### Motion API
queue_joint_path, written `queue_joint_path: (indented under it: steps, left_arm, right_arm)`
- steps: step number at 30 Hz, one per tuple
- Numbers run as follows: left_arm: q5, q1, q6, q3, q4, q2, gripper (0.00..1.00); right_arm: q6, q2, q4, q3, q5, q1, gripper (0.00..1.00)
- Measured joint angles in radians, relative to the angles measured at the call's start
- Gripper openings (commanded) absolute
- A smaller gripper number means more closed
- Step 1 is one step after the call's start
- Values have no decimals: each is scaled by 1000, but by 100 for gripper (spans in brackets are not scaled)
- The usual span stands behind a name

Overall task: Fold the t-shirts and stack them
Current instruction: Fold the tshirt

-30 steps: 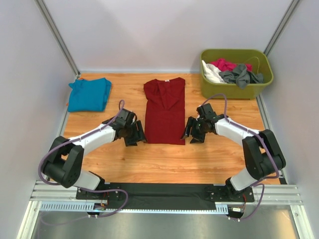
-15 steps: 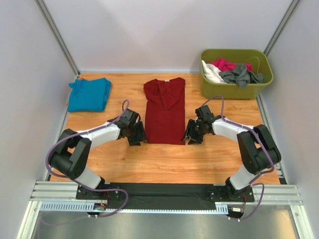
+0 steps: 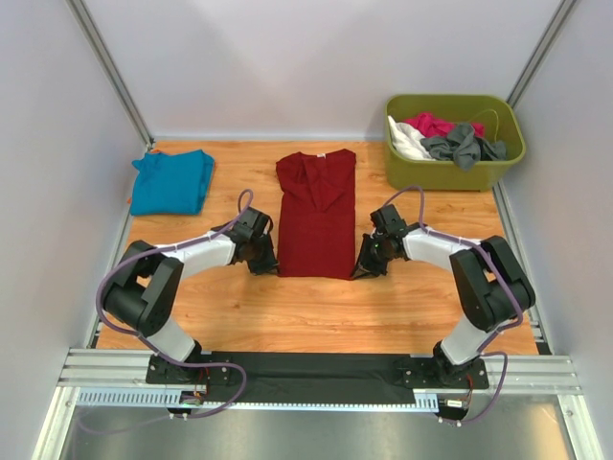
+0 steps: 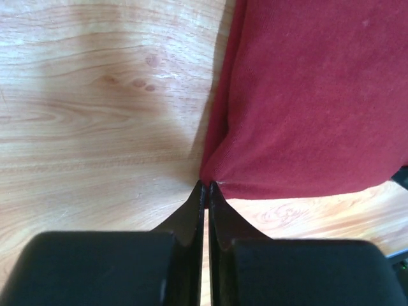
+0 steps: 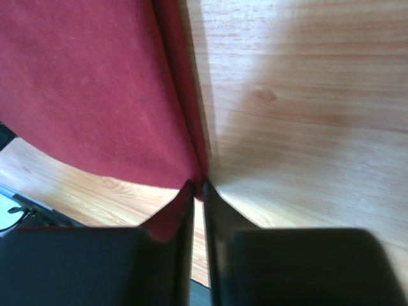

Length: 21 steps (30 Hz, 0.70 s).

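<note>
A dark red t-shirt (image 3: 316,213) lies folded lengthwise in the middle of the table, its white label at the far collar. My left gripper (image 3: 271,265) is shut on its near left corner (image 4: 213,178); the red cloth is pinched between the fingertips in the left wrist view. My right gripper (image 3: 361,269) is shut on the near right corner (image 5: 197,172), cloth caught between its tips. A teal-blue t-shirt (image 3: 172,181) lies folded at the far left of the table, away from both grippers.
An olive green bin (image 3: 454,140) at the far right holds pink, white and dark grey garments. Bare wooden tabletop (image 3: 316,316) lies between the shirt and the arm bases. Grey walls close in both sides.
Both grippers lowered at the red shirt's near corners and closed on them. The shirt itself has not shifted.
</note>
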<state>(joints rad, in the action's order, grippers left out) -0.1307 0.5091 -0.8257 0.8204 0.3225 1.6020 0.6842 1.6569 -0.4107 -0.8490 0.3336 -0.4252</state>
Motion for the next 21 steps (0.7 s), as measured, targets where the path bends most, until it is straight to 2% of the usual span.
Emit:
queue_joint_path:
  steps: [1,9,14,21]
  left_arm:
    - [-2,0,0,0,-2,1,0]
    - [20,4,-6,-54,8,-58,0]
    - [32,35,-6,-106,95,-147,0]
    - [36,100,-24,-147,244,-345,0]
  right_arm:
    - [3,9,0,-2,4,-1,0]
    - [9,14,13,7,26,-21,0]
    - [24,-71,5,95,26,-73,0]
    - [51,-228,-108,160,-16,-177,0]
